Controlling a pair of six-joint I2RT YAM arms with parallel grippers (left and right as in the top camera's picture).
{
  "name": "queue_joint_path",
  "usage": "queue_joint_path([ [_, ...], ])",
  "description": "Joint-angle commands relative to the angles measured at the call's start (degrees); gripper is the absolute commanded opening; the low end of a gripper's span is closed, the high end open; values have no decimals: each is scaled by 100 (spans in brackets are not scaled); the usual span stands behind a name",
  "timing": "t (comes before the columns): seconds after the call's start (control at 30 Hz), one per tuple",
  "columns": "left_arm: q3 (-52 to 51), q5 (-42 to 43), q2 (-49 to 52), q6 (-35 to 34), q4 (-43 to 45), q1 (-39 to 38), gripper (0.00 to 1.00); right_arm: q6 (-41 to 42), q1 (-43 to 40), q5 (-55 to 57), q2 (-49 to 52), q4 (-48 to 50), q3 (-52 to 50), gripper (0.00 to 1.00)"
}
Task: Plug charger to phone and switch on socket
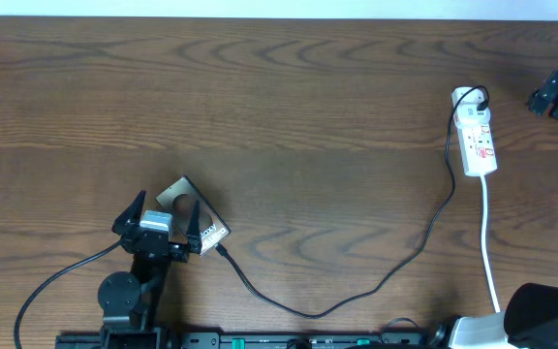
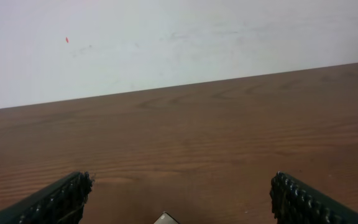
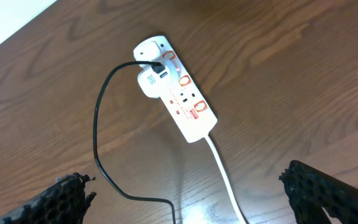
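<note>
Left gripper (image 2: 180,185) gapes wide over the phone (image 1: 174,194); right gripper (image 3: 185,177) gapes empty.

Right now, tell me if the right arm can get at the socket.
Probably yes: the right gripper hangs open near the socket, with only bare table between them. The charger cable loops off one side, not across the approach.

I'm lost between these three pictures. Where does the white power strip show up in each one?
Overhead: the socket lies at the upper right.
Left wrist: not in it; only the table and a wall show.
Right wrist: the socket lies just above the middle, slanted.
Shared landmark: the charger, whose black cable is plugged in at one end of the socket and curves away, in the overhead and right wrist views.
</note>
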Motion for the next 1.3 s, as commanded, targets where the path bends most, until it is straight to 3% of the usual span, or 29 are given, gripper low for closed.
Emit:
queue_joint_path([
  [0.0,-44,205,-39,50,-275,35,94,85,24,-15,-55,-2,28,99],
  [0.2,-44,205,-39,50,-275,35,94,85,24,361,-57,2,28,99],
  [0.23,-44,205,-39,50,-275,35,94,83,24,553,-59,-4,28,70],
  [0.27,-44,205,-39,50,-275,35,94,85,24,715,-72,-2,28,34],
  [0.3,-44,205,-39,50,-275,35,94,85,24,767,-81,4,28,31],
  [0.33,-44,205,-39,50,-275,35,94,83,24,767,-90,7,28,45],
  [0.37,-44,205,-39,50,-275,35,94,83,24,765,-101,-26,28,94],
  [0.4,-44,205,-39,50,-275,35,94,85,24,763,-118,-72,28,99],
  [0.57,-44,205,-39,50,-275,35,94,94,48,754,-295,42,-11,99],
  [0.73,-44,205,-39,50,-275,35,94,562,291,713,-898,1128,-667,99],
  [0.87,-44,205,-39,50,-275,35,94,669,772,717,-1794,2566,-2031,99],
  [1.2,-44,205,-39,50,-275,35,94,490,2175,719,-4415,7552,-6463,99],
  [1.27,-44,205,-39,50,-275,35,94,490,2297,719,-4881,8190,-7189,99],
])
